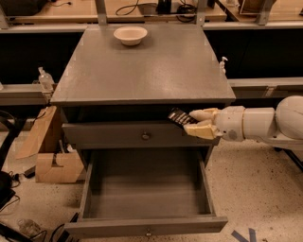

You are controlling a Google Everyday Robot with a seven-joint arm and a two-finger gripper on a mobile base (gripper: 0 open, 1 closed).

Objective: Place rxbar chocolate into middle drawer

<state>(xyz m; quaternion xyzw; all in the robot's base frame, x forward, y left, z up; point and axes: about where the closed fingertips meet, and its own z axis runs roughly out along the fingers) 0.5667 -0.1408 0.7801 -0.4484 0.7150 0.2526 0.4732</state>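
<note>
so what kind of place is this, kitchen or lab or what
Likely a robotics lab or workshop, not a home: wooden workbenches strewn with cables along the back, cardboard boxes on a speckled floor, and a robot gripper holding the rxbar chocolate at the grey cabinet's front right.

Middle drawer (118, 227) lies open (gripper (190, 123) above, rightward).

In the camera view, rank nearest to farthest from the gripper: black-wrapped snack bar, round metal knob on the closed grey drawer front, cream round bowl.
1. Black-wrapped snack bar, held in the gripper at the right front of the grey cabinet.
2. Round metal knob, left of the gripper.
3. Cream round bowl, back of the top.
</note>
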